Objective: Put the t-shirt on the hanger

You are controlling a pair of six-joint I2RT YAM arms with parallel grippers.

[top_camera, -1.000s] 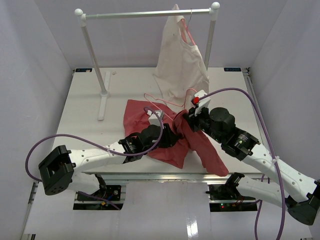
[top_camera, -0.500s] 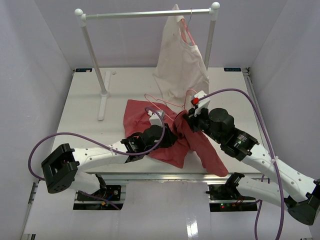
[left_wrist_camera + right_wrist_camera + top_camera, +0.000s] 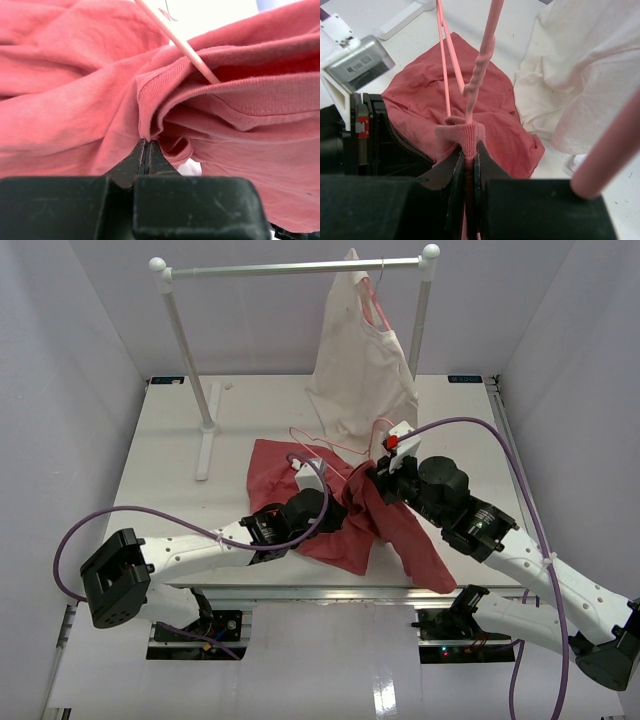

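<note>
The white tabletop (image 3: 170,470) spreads beneath both pincers. On its far side, well beyond the left pincer (image 3: 147,142) and the right pincer (image 3: 469,150), stands the white tube clothes rail (image 3: 290,268). A cream cloth garment (image 3: 360,380) hangs from that rail just beyond the right pincer, with its lower edge reaching the tabletop.

The faded-red cloth t-shirt (image 3: 278,465) lies crumpled on the tabletop between and around the two pincers. Most of it is bunched beyond and to the left of the left pincer, and one flap trails toward the near edge below the right pincer.

The thin pink wire hanger (image 3: 477,70) rises straight ahead of the right pincer. Its twisted neck runs down into the ribbed collar at the fingertips, and one of its arms slants across the cloth just above the left pincer.

The right pincer is closed almost flat on the t-shirt's ribbed collar, which stands up in a small fold between the tips. The left pincer is closed tight, its tips meeting on a gathered fold of the t-shirt next to a ribbed hem. The two pincers sit close together, near the middle of the tabletop.
</note>
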